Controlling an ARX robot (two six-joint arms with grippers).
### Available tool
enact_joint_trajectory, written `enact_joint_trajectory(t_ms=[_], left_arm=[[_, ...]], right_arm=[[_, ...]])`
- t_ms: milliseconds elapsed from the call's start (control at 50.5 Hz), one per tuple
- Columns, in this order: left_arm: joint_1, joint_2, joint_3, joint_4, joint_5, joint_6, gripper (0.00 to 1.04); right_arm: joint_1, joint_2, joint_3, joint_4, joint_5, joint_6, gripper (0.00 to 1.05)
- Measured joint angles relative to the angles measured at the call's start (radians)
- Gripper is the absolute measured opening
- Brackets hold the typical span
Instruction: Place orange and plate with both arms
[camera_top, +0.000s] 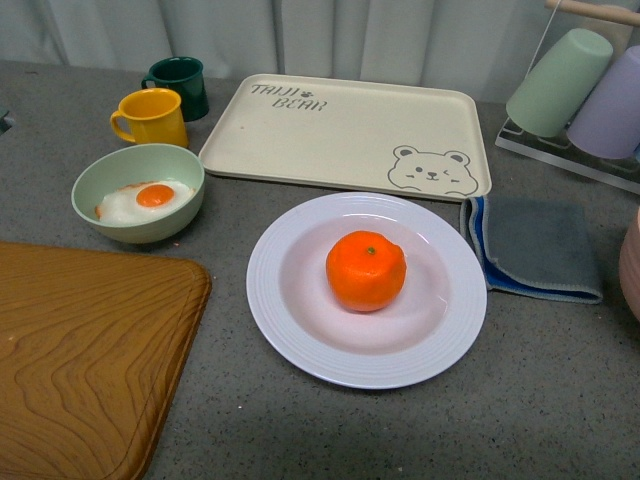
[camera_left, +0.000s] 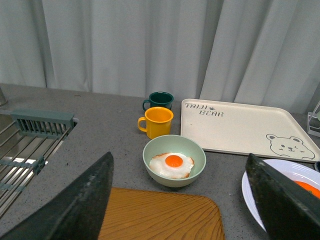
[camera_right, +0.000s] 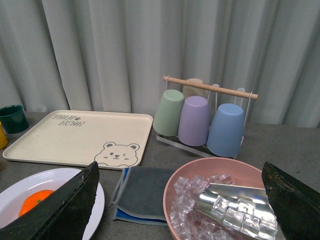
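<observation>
The bright orange (camera_top: 366, 270) sits in the middle of the large white plate (camera_top: 290, 320) on the grey counter, in front of the cream bear tray. Neither arm shows in the front view. In the left wrist view my left gripper (camera_left: 185, 200) is open and empty above the wooden board; the plate's rim (camera_left: 250, 192) and a sliver of the orange (camera_left: 310, 188) show beside one finger. In the right wrist view my right gripper (camera_right: 182, 210) is open and empty above the pink bowl; the plate (camera_right: 20, 192) and the orange (camera_right: 36, 199) show partly behind one finger.
A cream bear tray (camera_top: 340, 135) lies behind the plate. A pale green bowl with a fried egg (camera_top: 138, 192), a yellow mug (camera_top: 152, 116) and a dark green mug (camera_top: 180, 85) stand at the left. A wooden board (camera_top: 80, 350), a grey-blue cloth (camera_top: 535, 248), a cup rack (camera_right: 200, 117) and a pink ice bowl (camera_right: 220, 200) are nearby.
</observation>
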Motion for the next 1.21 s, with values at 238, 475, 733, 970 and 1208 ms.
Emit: enact_joint_trajectory(t_ms=[238, 475, 733, 970, 1208], left_arm=[[0.000, 0.000, 0.000, 0.000, 0.000, 0.003, 0.98], [0.000, -0.001, 0.000, 0.000, 0.000, 0.003, 0.98], [0.000, -0.001, 0.000, 0.000, 0.000, 0.003, 0.98], [0.000, -0.001, 0.000, 0.000, -0.001, 0.003, 0.98], [0.000, -0.001, 0.000, 0.000, -0.001, 0.003, 0.98]], right_arm=[[0.013, 0.002, 0.000, 0.005, 0.032, -0.024, 0.95], [0.150, 0.471, 0.054, 0.229, 0.100, -0.030, 0.95], [0.147, 1.281, 0.240, 0.428, -0.209, 0.351, 0.95], [0.083, 1.654, 0.372, 0.480, -0.466, 0.576, 0.95], [0.073, 1.844, 0.477, 0.435, -0.576, 0.636, 0.95]])
